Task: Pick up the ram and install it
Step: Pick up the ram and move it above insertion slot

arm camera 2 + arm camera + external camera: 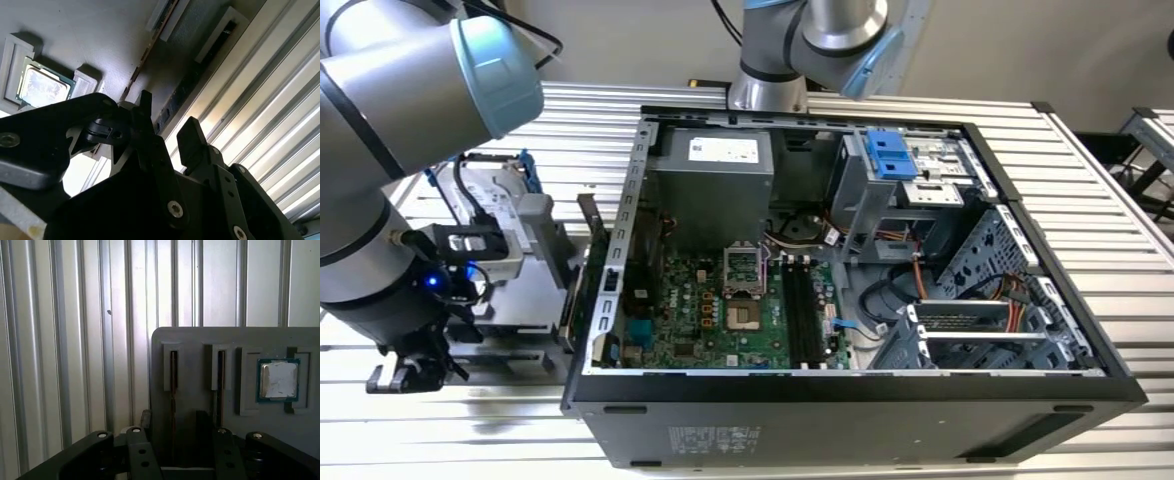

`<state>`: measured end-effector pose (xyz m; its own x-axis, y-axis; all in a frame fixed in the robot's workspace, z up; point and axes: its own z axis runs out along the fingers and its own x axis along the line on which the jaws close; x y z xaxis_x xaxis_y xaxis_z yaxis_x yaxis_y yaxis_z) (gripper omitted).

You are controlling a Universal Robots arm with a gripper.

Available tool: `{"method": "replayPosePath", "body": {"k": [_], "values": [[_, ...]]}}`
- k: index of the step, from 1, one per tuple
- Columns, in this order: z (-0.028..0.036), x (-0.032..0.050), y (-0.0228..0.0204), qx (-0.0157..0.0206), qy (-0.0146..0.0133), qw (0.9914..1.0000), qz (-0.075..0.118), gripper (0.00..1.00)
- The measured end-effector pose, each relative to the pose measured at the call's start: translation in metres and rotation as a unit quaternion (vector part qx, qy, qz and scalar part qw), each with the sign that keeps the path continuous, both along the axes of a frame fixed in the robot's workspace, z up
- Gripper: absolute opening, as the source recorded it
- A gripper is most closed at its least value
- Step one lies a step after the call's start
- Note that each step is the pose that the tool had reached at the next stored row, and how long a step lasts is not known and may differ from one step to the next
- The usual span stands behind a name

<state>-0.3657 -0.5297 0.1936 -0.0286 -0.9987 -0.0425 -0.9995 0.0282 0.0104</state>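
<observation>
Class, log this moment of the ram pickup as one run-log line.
phase: pre-grasp | gripper: open, empty, aligned over ram | ram: on edge in slot of grey tray | install: not done

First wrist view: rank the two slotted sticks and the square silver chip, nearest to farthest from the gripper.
1. The ram, in its slot, straddled by the gripper.
2. The second stick, in the neighbouring slot.
3. The silver chip, in a recess beyond both slots.

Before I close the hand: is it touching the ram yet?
Apart. In the first wrist view the hand straddles the ram, tray visible either side.
</observation>
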Motion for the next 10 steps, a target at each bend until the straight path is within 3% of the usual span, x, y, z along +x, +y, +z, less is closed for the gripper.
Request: {"method": "replayPosePath", "body": {"k": [10], "values": [[0.0000,0.0001,0.0000,0.0000,0.0000,1.00000,0.001,1.00]]}}
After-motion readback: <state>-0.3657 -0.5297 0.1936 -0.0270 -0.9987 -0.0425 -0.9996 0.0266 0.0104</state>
